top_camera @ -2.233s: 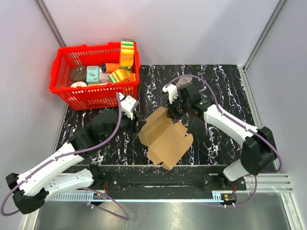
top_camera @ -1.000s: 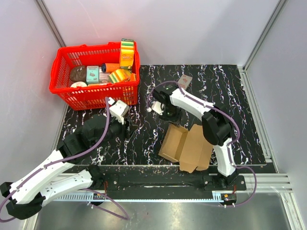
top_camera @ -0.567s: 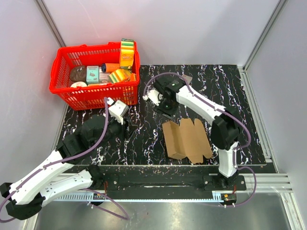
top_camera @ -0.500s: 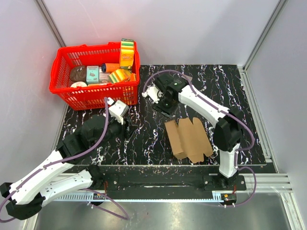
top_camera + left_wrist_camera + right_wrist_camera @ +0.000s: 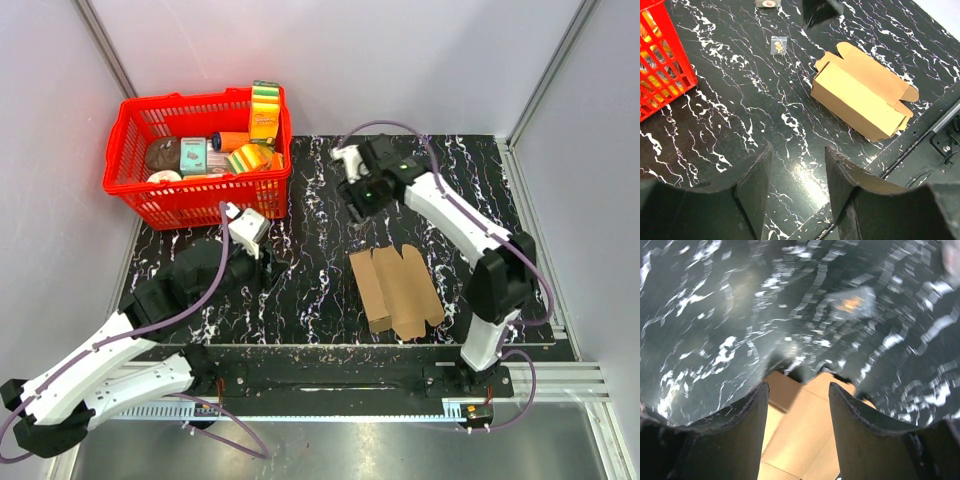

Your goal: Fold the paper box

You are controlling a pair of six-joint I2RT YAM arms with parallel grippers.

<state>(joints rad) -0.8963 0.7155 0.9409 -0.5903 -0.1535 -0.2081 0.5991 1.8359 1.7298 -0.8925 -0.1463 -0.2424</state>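
The paper box [image 5: 395, 290] lies in its box shape, lid open, on the black marbled table, near the front edge right of centre; in the left wrist view the paper box [image 5: 860, 97] shows its flaps at both ends. My right gripper [image 5: 360, 205] hovers open just beyond its far end, and in the blurred right wrist view the paper box [image 5: 800, 427] shows below the open right gripper [image 5: 797, 405], untouched. My left gripper [image 5: 265, 265] stands open to the box's left, and in its own view the left gripper [image 5: 796, 175] has only table between its fingers.
A red basket [image 5: 190, 205] full of groceries stands at the back left, its wall [image 5: 660, 65] close to my left gripper. A small clear bag [image 5: 779, 45] lies on the table beyond the box, also seen as a bag [image 5: 852, 302] ahead of my right gripper.
The right gripper opened and let the box go, then drew back and to the right. The box kept its raised shape, with its lid open. The left arm stayed still.
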